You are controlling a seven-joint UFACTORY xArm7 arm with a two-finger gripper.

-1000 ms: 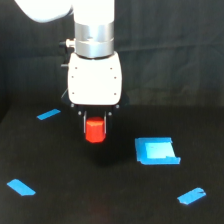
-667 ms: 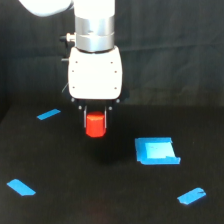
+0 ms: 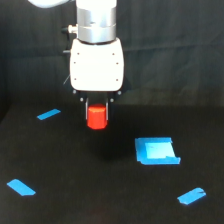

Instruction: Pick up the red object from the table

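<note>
The red object (image 3: 96, 118) is a small red-orange block hanging clear above the black table (image 3: 75, 165) in the exterior view. My gripper (image 3: 97, 111) comes straight down from the white arm housing and is shut on the block's upper part, a dark finger on each side. The block's lower half shows below the fingers. A faint shadow lies on the table beneath it.
A blue square patch (image 3: 156, 151) lies on the table at the exterior view's right. Blue tape strips sit at the left back (image 3: 48, 114), the left front (image 3: 21, 187) and the right front (image 3: 191, 196). A dark curtain hangs behind.
The gripper has risen with the red block in it, and the block now hangs higher above the table than one second ago.
</note>
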